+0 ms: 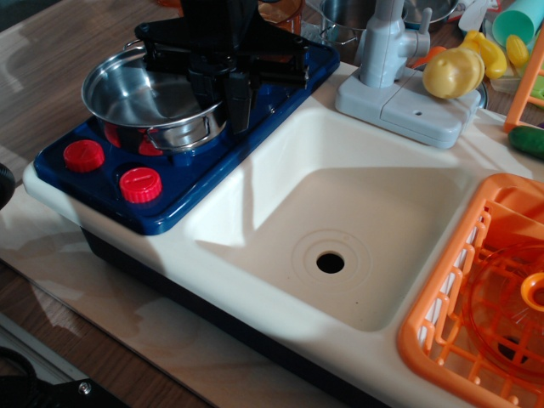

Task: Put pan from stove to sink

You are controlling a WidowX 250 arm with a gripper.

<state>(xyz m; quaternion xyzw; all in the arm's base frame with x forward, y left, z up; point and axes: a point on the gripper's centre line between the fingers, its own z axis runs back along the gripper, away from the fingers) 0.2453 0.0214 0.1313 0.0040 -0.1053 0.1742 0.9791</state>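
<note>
Wood-grain tabletop (59,51) under a pale board, carrying a cream toy kitchen unit. Nearest the camera, well in front of and right of the fingers: sink (280,200), cream-white and square, with a round drain hole (330,263) in its floor. Far right of the fingers, against the sink's edge: orange dish rack (442,331) holding an orange-brown see-through piece. Closer in, just in front of and left of the fingers: two red knobs (140,184) on the front edge of the dark blue stove (183,187). At the fingers: black gripper (223,87) reaching down from above, two dark fingers (239,100) close together at the right rim of the pan (140,98), looking pinched on that rim, though the contact itself sits in shadow. Pan shiny steel, round and shallow, tilted, its right side raised at the fingers, over the stove with the red knobs reflected in the pan's side; one wire loop handle facing the camera. Right of the fingers and beyond the sink: grey tap (387,51) on its grey base. Farther right and back: yellow toy food (453,72), a teal cup (518,21), something green (527,140) at the frame edge. Behind the gripper: part of another steel pot (340,13).
</note>
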